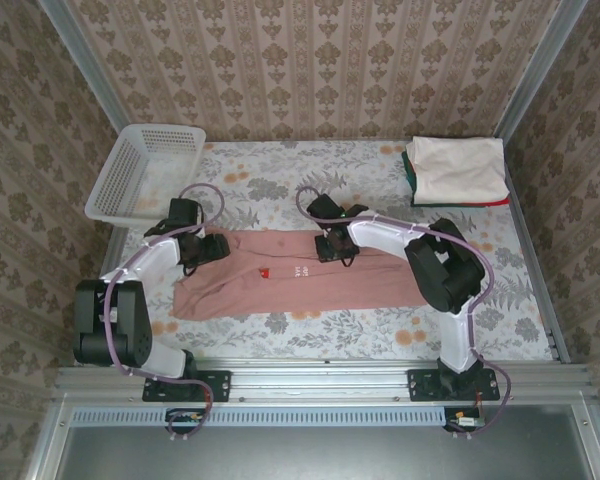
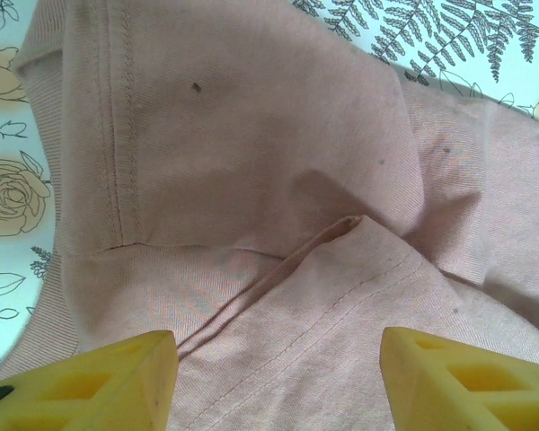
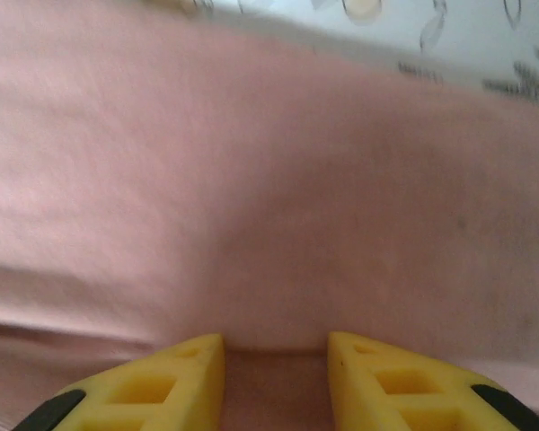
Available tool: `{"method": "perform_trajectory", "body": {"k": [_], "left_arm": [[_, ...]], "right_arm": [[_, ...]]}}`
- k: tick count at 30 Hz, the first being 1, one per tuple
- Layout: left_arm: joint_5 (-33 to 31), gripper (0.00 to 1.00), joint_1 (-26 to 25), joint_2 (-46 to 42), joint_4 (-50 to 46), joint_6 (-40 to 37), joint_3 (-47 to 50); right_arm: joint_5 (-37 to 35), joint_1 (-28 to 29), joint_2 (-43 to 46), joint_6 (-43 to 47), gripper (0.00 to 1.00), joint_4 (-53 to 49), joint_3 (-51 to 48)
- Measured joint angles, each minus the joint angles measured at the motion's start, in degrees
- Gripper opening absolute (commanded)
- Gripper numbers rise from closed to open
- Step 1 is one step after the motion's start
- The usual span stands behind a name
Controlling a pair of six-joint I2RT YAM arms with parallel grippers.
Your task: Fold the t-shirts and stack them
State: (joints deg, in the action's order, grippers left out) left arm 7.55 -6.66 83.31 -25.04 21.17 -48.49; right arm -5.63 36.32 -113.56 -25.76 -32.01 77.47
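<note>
The dusty-pink tee (image 1: 300,280) lies as a long, loosely folded strip across the middle of the table, its small red print (image 1: 264,272) facing up. My left gripper (image 1: 208,250) is low over the tee's left far corner. In the left wrist view it (image 2: 278,359) is open, jaws wide apart above a sleeve hem (image 2: 126,162) and a folded edge. My right gripper (image 1: 332,247) is at the tee's far edge near the middle. Seen from the right wrist, it (image 3: 276,359) is open with a narrower gap, pink cloth (image 3: 269,224) between and ahead of the fingers. Folded tees (image 1: 458,168) are stacked back right, cream on top, green and red below.
A white lattice basket (image 1: 145,172) stands at the back left corner. The floral tablecloth (image 1: 280,180) covers the table, walled in by patterned panels. A metal rail (image 1: 320,378) runs along the near edge by the arm bases.
</note>
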Motion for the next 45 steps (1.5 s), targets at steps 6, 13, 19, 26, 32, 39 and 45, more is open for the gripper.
{"method": "perform_trajectory", "body": {"k": [6,13,19,26,32,39,45], "left_arm": [[0.13,0.67,0.24,0.00,0.20,0.00,-0.04],[0.83,0.70,0.42,0.00,0.20,-0.81,-1.62],[0.96,0.69,-0.85,0.98,-0.24,-2.16,-2.51],[-1.68,0.68,-4.96,6.67,-1.40,-3.74,-6.51],[-2.45,0.65,-4.98,8.46,-1.79,-4.35,-6.67],[-2.47,0.65,-4.94,8.70,-1.77,-4.44,-6.64],[-2.38,0.63,-4.83,8.70,-1.79,-4.55,-6.62]], "right_arm": [[-0.17,1.95,1.88,0.02,0.37,-0.52,-1.70],[-0.28,3.50,2.51,0.00,0.37,-0.35,-4.31],[-1.07,3.50,6.21,0.02,0.38,-1.46,-4.79],[-4.28,0.81,13.64,-0.02,0.40,-2.54,-7.61],[-6.49,-12.85,18.16,-0.20,0.40,-2.75,-17.53],[-6.47,-14.82,20.61,-1.51,0.43,-2.91,-24.70],[-6.40,-15.37,25.29,-1.97,0.48,-3.45,-27.28]]}}
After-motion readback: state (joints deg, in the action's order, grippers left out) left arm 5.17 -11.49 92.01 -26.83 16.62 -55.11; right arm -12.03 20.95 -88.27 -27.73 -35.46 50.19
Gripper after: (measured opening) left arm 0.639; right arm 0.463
